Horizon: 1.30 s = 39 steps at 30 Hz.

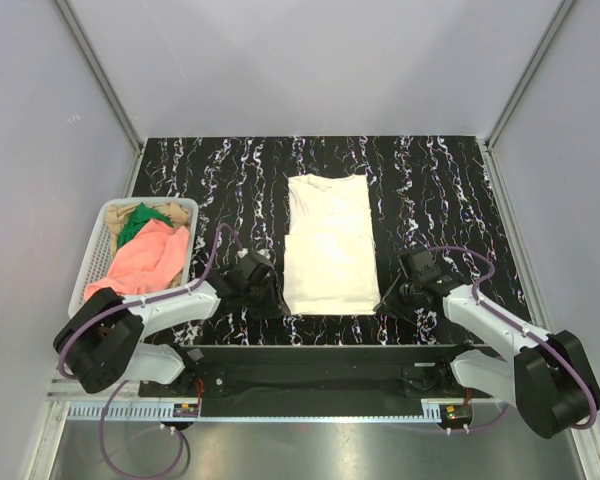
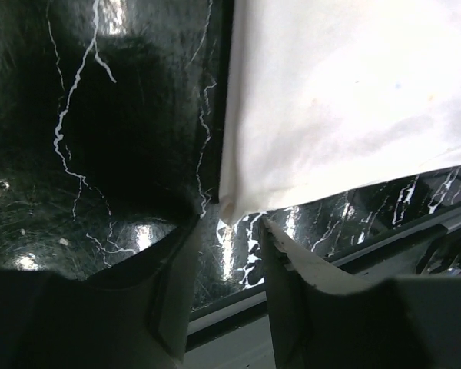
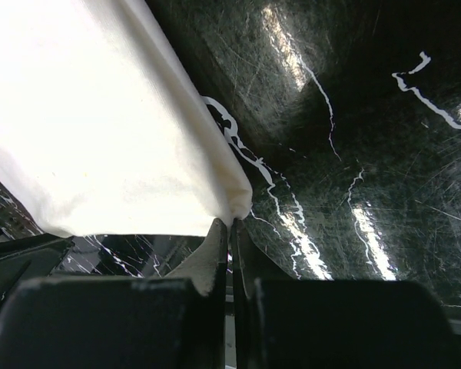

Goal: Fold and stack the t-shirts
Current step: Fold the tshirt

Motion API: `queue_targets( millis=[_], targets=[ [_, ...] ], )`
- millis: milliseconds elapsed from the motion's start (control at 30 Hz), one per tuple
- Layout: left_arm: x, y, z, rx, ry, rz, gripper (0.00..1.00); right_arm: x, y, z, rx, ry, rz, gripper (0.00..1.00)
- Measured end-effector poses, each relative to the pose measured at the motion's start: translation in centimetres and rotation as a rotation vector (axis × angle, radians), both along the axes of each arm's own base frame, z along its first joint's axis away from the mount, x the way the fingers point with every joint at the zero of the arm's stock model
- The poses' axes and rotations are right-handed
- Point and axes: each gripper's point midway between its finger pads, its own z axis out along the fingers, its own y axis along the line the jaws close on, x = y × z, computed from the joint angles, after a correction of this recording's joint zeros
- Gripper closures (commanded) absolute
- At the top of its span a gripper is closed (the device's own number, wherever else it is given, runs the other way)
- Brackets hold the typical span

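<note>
A cream-white t-shirt (image 1: pixel 328 245) lies flat in a long folded strip on the middle of the black marbled table (image 1: pixel 435 180). My left gripper (image 1: pixel 267 292) is at its near left corner. In the left wrist view it (image 2: pixel 230 223) is open, with the corner of the shirt (image 2: pixel 330 100) just at the fingertips, not pinched. My right gripper (image 1: pixel 390 297) is at the near right corner. In the right wrist view it (image 3: pixel 232 223) is shut on the corner of the shirt (image 3: pixel 84 123). A salmon-pink t-shirt (image 1: pixel 145 255), a green one (image 1: pixel 138 222) and a tan one (image 1: pixel 177 212) lie crumpled in a basket.
The white mesh basket (image 1: pixel 92 262) stands at the left edge of the table. The table's front edge and a metal rail (image 2: pixel 238 307) run close on the near side of both grippers. Grey walls enclose the table on three sides.
</note>
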Motion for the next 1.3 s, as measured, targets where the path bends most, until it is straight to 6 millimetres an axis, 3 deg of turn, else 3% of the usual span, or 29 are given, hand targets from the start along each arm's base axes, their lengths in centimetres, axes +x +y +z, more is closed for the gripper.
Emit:
queue_targets(
  millis=[167, 400, 600, 700, 900, 1033, 1200, 1300],
  targets=[
    [0.2, -0.8, -0.4, -0.024, 0.007, 0.01, 0.63, -0.1, 0.0, -0.1, 0.0, 0.0, 0.001, 1.0],
    [0.6, -1.4, -0.6, -0.036, 0.005, 0.011, 1.0, -0.2, -0.1, 0.0, 0.003, -0.007, 0.0, 1.0],
    [0.1, -0.8, -0.1, -0.015, 0.013, 0.011, 1.0, -0.5, -0.2, 0.9, 0.01, -0.03, 0.006, 1.0],
    [0.0, -0.5, 2.3, -0.027, -0.021, 0.014, 1.0, -0.7, -0.3, 2.9, 0.02, -0.069, 0.024, 1.0],
    [1.1, -1.8, 9.5, -0.111, -0.153, 0.009, 1.0, 0.5, 0.1, 9.0, 0.053, -0.219, 0.062, 1.0],
    [2.4, -2.0, 12.3, -0.09, -0.202, 0.014, 1.0, 1.0, 0.0, 11.2, 0.046, -0.277, 0.084, 1.0],
    [6.8, -1.6, 14.1, -0.032, -0.234, 0.05, 1.0, 4.0, -0.2, 13.2, -0.049, -0.322, 0.114, 1.0],
    [11.0, -0.8, 14.2, 0.01, -0.236, 0.091, 1.0, 7.8, 0.1, 14.3, -0.114, -0.339, 0.136, 1.0]
  ],
)
